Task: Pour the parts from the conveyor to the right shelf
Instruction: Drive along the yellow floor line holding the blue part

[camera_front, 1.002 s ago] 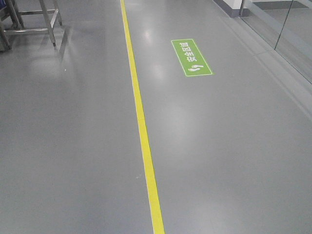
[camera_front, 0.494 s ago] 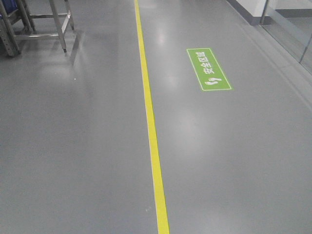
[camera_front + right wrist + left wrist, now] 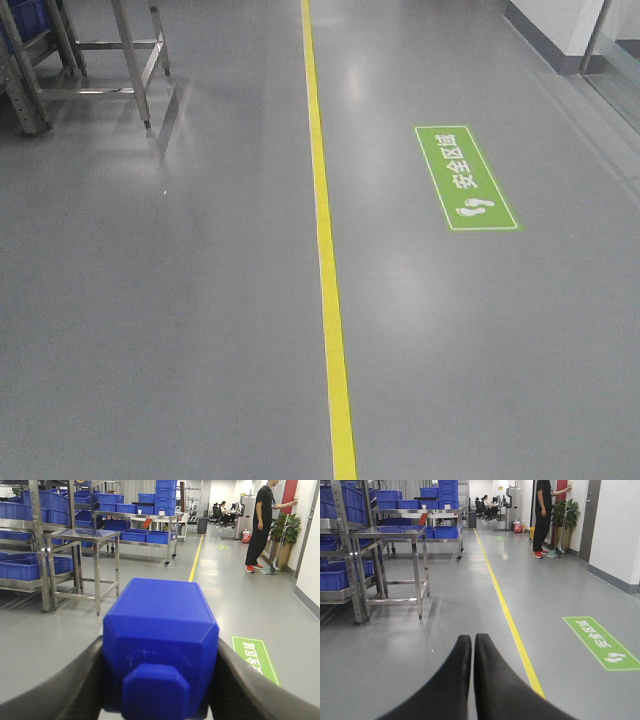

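The inner faces of the right gripper (image 3: 160,650) are hidden by the blue block (image 3: 160,625) between them, and the block's underside is cut off by the lower edge. Ahead and right of the left gripper (image 3: 472,639), the standing person (image 3: 543,517) is cut off at the neck by the upper edge, while the seated figure (image 3: 485,503) far ahead is small but can be made out.
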You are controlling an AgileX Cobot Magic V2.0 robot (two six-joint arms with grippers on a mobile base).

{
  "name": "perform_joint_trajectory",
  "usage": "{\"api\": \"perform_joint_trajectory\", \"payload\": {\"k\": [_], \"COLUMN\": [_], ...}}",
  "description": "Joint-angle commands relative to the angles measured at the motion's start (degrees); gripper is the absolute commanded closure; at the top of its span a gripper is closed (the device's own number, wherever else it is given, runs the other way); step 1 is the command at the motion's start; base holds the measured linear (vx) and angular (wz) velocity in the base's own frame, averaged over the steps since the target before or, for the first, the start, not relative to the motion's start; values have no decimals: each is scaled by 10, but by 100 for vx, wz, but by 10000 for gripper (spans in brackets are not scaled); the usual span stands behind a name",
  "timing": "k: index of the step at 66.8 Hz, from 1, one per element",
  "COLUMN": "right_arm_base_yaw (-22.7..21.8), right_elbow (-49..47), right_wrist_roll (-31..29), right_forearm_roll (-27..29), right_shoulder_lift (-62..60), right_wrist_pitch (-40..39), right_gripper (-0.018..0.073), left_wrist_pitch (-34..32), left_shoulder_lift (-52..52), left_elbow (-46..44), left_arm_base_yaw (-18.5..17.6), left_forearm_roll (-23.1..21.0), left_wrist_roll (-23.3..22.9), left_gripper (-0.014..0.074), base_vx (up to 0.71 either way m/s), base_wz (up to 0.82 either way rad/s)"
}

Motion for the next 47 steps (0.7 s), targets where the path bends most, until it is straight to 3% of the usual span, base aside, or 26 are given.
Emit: {"api": "perform_joint_trajectory", "payload": {"k": [1,47], "right_arm_base_yaw": [1,1], "right_elbow": [-14,-14], "right_wrist_roll": [-5,-5], "right_forearm_roll": [-10,-10], "right_shoulder_lift": [5,5], "right_wrist_pitch": [-48,-48], "right_gripper": [567,567], "left_wrist_pitch": [-41,-41], "left_shoulder_lift": [-4,-4], "left_elbow": [-11,-11], "left_arm_base_yaw": [-3,-3], "left_forearm_roll": [-4,-4], "left_wrist_roll": [-4,-4], "left_gripper": [603,603], "base_vx": [60,65], "base_wz": [-2,-4]}}
